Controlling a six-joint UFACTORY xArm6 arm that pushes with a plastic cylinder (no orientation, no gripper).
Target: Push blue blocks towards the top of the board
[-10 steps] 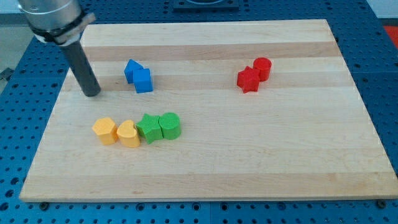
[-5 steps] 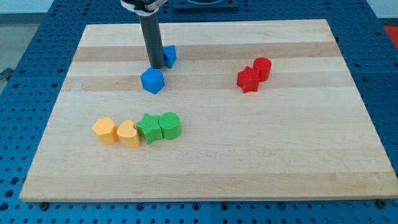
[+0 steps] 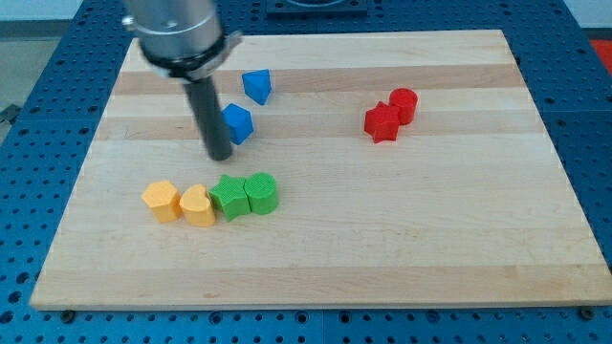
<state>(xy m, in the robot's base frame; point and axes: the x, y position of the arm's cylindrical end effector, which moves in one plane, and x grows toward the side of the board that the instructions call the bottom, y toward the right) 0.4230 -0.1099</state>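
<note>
Two blue blocks lie apart in the board's upper left part. One blue block (image 3: 256, 85) sits nearer the view's top. The other blue block (image 3: 237, 123), a cube, sits below and left of it. My tip (image 3: 220, 155) rests on the board just below and left of the blue cube, close to it or touching it. The rod rises up and left from the tip and hides part of the board behind it.
A red star-like block (image 3: 382, 122) and a red cylinder (image 3: 404, 103) touch at the upper right. Below the tip, a row holds two yellow blocks (image 3: 163, 201) (image 3: 198, 205), a green star-like block (image 3: 229, 197) and a green cylinder (image 3: 260, 192). The wooden board (image 3: 430, 229) lies on a blue perforated table.
The blue blocks were pushed apart, one moving up and right. My tip went from the far left to between them, then down to below-left of the lower blue cube.
</note>
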